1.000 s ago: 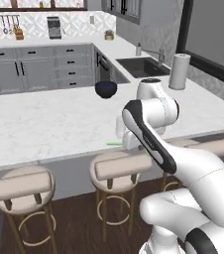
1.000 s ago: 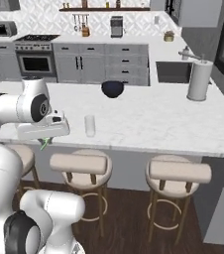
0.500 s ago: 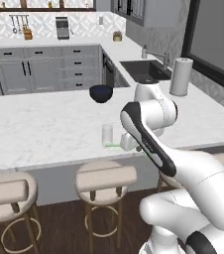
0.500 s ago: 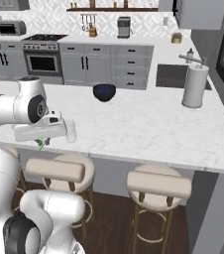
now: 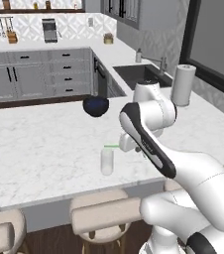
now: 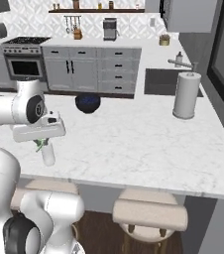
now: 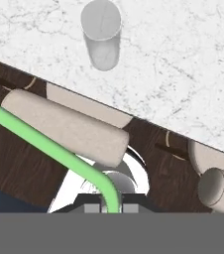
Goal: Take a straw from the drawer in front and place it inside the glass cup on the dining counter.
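We see the straw as a slim bright-green stick, bent near its lower end in the hand view, clamped in the pincer whose tips are drawn together around it. It hangs just above and beside the glass cup, a small clear tumbler standing upright near the front edge of the table. That table is a white, grey-veined marble island carrying a dark blue bowl and a white paper-towel roll, with beige-cushioned stools over dark wood floor and grey cabinets behind.
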Robot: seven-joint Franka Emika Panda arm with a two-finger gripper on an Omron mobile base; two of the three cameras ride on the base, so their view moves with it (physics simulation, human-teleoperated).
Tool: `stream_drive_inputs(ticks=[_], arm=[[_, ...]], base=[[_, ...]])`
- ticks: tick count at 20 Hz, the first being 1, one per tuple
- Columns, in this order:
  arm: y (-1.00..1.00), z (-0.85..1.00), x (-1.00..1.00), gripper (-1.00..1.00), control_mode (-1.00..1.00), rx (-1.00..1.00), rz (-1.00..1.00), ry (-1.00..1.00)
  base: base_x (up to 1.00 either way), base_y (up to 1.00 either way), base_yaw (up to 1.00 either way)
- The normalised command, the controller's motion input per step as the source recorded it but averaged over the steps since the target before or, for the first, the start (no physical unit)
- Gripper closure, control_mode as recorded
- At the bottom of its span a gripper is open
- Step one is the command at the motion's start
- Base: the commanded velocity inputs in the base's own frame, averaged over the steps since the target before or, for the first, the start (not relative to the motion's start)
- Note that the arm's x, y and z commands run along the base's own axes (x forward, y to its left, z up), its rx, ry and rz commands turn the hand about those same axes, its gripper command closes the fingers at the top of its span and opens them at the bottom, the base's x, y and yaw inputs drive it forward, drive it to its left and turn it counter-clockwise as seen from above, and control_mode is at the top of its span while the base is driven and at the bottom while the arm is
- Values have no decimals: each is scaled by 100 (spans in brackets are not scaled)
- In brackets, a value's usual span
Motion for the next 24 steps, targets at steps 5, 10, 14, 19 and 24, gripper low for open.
stream_drive_inputs(ticks=[5,10,14,19,24], arm=[[0,0,0,100,100,0,0,0],[29,42,15,100,-100,0,-3,3],[30,79,3,100,-100,-14,5,0],[20,82,0,100,-100,-42,11,0],[4,35,-1,100,-100,-63,12,2]], base=[[80,28,-20],[10,8,-3],[0,0,0],[0,0,0],[0,0,0]])
